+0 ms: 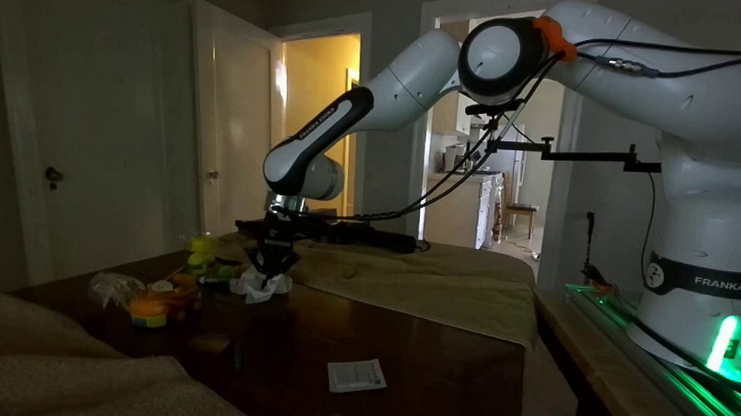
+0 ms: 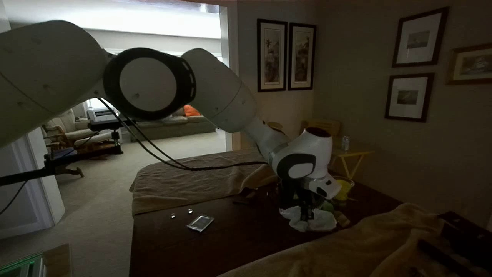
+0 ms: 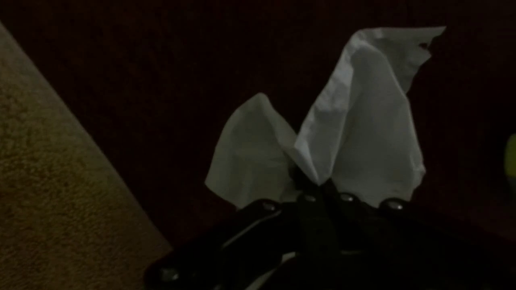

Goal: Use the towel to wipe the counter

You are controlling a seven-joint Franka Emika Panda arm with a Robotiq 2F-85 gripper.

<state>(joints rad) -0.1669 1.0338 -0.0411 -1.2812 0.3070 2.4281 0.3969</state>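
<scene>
- Wrist view: gripper (image 3: 316, 187) pressed together on the white towel (image 3: 375, 133), pinching its gathered middle.
- Location: towel on or just above the dark counter (image 1: 451, 355); contact unclear.
- Handling, judged: light, limp, easily torn; best hold the bunched centre, pressed lightly.

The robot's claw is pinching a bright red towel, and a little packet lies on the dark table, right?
The colour is wrong: the wrist view shows the towel is white. The gripper does pinch it, and the little packet does lie on the dark table.
</scene>
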